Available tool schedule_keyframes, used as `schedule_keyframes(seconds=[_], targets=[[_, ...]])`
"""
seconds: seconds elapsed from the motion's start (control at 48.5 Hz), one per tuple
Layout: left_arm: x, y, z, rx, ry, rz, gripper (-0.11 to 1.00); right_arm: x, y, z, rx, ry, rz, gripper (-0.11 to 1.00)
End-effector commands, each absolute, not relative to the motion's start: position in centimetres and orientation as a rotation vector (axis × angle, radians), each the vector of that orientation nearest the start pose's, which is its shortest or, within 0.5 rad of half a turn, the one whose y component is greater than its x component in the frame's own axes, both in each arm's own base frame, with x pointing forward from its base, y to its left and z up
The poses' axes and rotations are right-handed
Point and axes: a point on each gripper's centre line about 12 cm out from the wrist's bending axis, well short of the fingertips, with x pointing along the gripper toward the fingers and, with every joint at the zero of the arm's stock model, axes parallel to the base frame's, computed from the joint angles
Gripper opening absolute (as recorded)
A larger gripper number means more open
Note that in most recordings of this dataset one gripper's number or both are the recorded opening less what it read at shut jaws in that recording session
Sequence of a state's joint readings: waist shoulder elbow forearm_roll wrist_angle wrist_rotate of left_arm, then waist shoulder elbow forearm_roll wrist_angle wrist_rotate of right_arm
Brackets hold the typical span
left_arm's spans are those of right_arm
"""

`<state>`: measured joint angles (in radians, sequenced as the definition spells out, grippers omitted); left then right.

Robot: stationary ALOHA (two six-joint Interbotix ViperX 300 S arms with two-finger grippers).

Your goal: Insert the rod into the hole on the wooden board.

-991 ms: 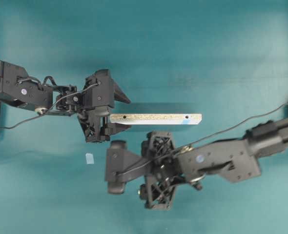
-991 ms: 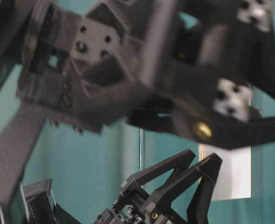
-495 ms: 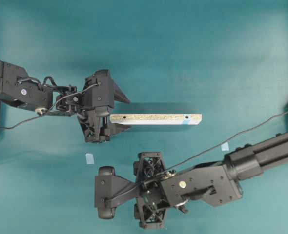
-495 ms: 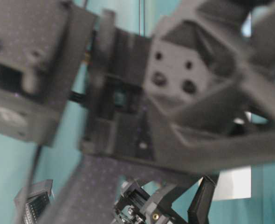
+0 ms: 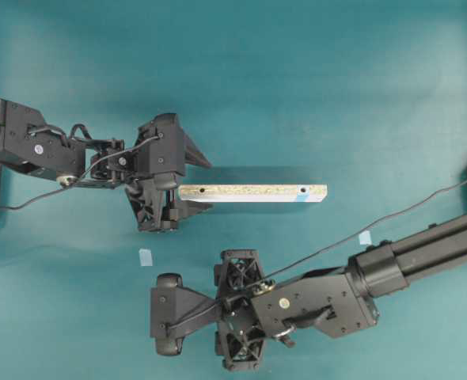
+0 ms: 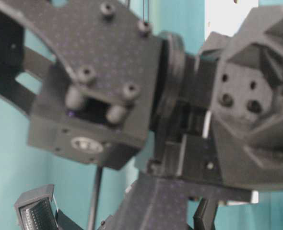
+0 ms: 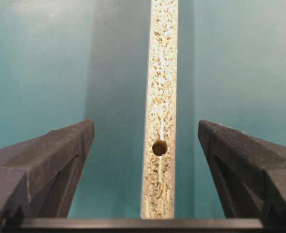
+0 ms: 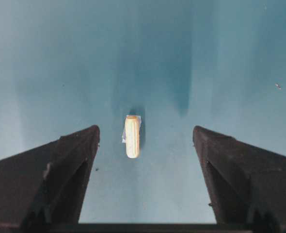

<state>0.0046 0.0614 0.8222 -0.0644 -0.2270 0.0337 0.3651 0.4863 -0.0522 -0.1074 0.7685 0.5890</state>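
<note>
While the rod [image 8: 132, 136] lies lengthwise between its fingers, the right pincer [image 8: 145, 141] gapes, grasping nothing.

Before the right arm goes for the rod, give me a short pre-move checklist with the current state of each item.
1. Right tool open: ok, its fingers stand wide apart.
2. Rod centred between the right fingers: ok, it lies on the table in the gap, touching neither.
3. Rod free of clutter: cannot tell, a small pale scrap shows at its far end.
4. Left tool open around the board: ok, the fingers flank it without touching.
5. Board steadied for insertion: not ok, nothing grips it.
6. Blue-ringed hole unobstructed: ok, the overhead view shows it uncovered at the board's right end.
</note>
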Motion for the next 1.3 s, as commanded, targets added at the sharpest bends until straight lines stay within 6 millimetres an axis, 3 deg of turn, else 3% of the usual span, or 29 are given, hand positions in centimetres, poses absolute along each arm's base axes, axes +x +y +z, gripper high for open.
schedule_keyframes(seconds=[0.0,0.929,1.032,1.197,1.28], targets=[[36.5,0.1,12.7,-0.023,0.628,0.02,0.99,48.3,17.9,14.8,0.193,1.145,-0.024,0.83],[36.4,0.0,12.6,-0.022,0.631,0.019,0.99,49.1,17.7,13.8,0.202,1.131,-0.024,0.82],[36.5,0.0,12.7,-0.022,0.629,0.019,0.99,49.1,17.7,13.5,0.2,1.137,-0.026,0.76],[36.5,0.0,12.7,-0.022,0.629,0.019,0.99,49.0,17.8,13.3,0.2,1.14,-0.025,0.5],[36.4,-0.1,12.6,-0.022,0.631,0.017,0.99,49.0,17.8,13.4,0.201,1.141,-0.027,0.46]])
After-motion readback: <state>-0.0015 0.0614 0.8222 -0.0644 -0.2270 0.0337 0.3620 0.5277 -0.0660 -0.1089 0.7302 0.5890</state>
